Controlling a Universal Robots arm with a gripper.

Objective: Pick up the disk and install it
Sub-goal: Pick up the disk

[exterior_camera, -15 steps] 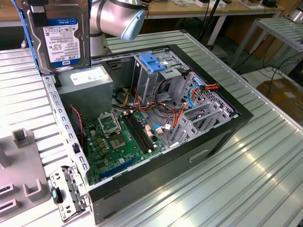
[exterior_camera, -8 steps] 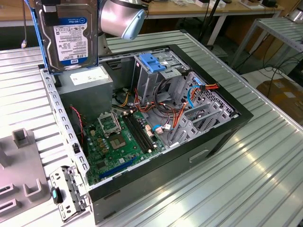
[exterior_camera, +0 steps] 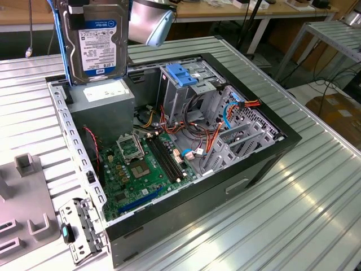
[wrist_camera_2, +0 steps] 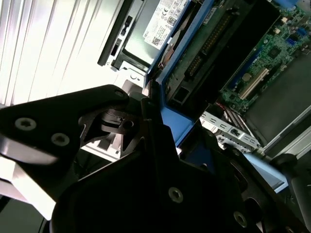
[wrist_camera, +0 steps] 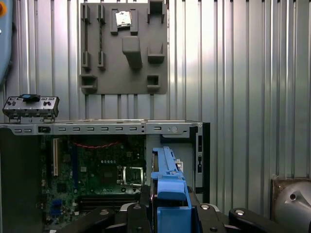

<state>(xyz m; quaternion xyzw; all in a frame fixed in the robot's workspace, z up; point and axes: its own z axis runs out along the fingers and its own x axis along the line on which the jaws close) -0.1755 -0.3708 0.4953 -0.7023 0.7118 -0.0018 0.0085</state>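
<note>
The disk hangs upright in the air at the exterior view's upper left, its white label facing the camera and a blue rail along its side. It is just above the grey power-supply box at the case's back corner, apart from it. In the first wrist view my gripper is shut on the disk, black fingers pressing on both sides of its blue-railed edge. The second wrist view shows the disk's circuit-board underside running out from the black gripper body.
The open computer case lies on a ribbed metal table, with the motherboard exposed and cables across the middle. A blue-topped drive cage stands at the case's back. A grey fixture tray and a metal bracket lie at the exterior view's left.
</note>
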